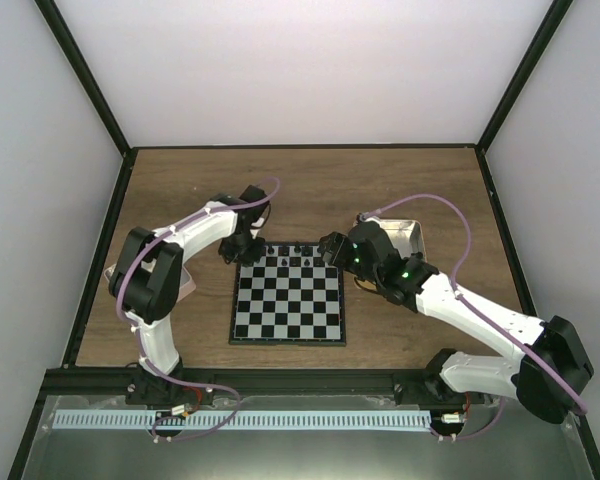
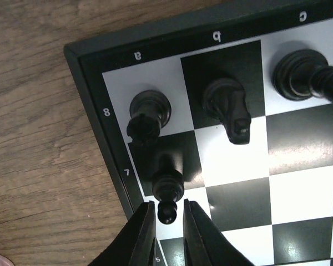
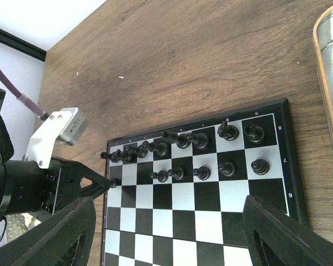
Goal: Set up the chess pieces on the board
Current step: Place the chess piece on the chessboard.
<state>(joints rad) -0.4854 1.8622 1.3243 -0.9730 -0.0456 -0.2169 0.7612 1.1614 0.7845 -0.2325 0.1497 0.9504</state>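
The board lies mid-table between the arms. Several black chess pieces fill its far row, and several pawns stand in the row in front. In the left wrist view a rook, a knight and a bishop stand in the corner. A pawn stands upright on the square in front of the rook. My left gripper straddles that pawn's head with a thin gap on each side. My right gripper is wide open and empty above the board's right part.
A tan-sided metal tin stands right of the board, behind the right arm. A pink tray peeks out behind the left arm. The left gripper's body hangs over the board's left edge.
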